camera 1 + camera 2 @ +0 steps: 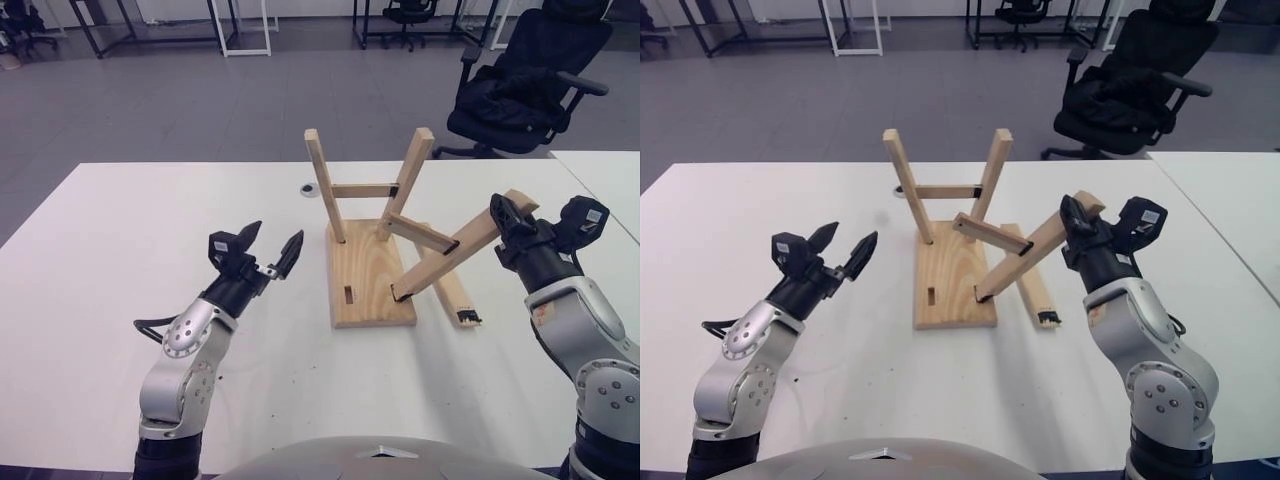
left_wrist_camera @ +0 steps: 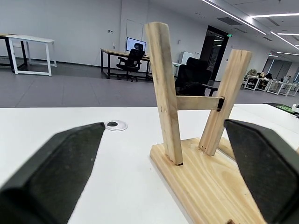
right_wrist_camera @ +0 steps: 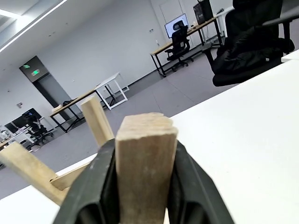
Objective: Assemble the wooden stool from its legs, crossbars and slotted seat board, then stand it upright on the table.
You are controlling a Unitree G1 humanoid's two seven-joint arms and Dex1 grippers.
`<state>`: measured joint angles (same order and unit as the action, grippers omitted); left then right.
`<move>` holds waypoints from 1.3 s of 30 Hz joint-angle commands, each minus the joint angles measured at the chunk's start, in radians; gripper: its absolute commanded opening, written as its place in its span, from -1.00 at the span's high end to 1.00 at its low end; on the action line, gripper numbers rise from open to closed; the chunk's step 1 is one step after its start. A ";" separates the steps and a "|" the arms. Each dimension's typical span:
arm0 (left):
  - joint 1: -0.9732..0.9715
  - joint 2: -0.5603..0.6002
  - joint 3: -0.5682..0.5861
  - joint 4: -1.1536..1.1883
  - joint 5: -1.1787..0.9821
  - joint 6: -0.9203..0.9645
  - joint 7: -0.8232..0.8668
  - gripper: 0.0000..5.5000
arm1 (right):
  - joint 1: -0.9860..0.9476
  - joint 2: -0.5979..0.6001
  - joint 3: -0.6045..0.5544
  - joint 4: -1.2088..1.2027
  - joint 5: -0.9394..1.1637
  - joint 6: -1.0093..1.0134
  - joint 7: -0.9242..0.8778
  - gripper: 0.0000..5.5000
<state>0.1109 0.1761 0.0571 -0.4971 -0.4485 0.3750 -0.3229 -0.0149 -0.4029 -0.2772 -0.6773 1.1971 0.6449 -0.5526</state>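
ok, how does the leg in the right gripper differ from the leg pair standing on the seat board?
The standing pair is nearly upright at the seat board's far end; the held leg leans steeply, foot near the board's front. No gripper touches the standing pair; the right gripper clamps the held leg. Both are pale wood.

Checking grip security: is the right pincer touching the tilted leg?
Touching. Right wrist view shows the right pincer clamped against both sides of the tilted leg.
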 commanded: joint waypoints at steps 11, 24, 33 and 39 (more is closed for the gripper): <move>-0.044 0.042 0.027 -0.139 0.000 0.098 0.098 -0.71 | -0.063 -0.177 0.245 -0.043 -0.279 0.124 0.047 0.61; -0.047 0.046 0.007 -0.147 0.005 0.093 0.117 -0.71 | 0.222 -0.128 0.221 0.062 -0.520 -0.149 0.497 0.61; -0.041 0.073 -0.024 -0.152 0.043 0.098 0.115 -0.71 | 0.147 -0.141 0.277 0.062 -0.511 -0.024 0.530 0.61; -0.053 0.063 -0.043 -0.128 0.059 0.081 0.112 -0.71 | 0.033 -0.135 0.281 0.062 -0.372 0.247 0.417 0.61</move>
<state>0.0713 0.2360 0.0330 -0.6381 -0.4200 0.4528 -0.2161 -0.0315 -0.5122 -0.0939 -0.6949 0.7657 0.5894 -0.1059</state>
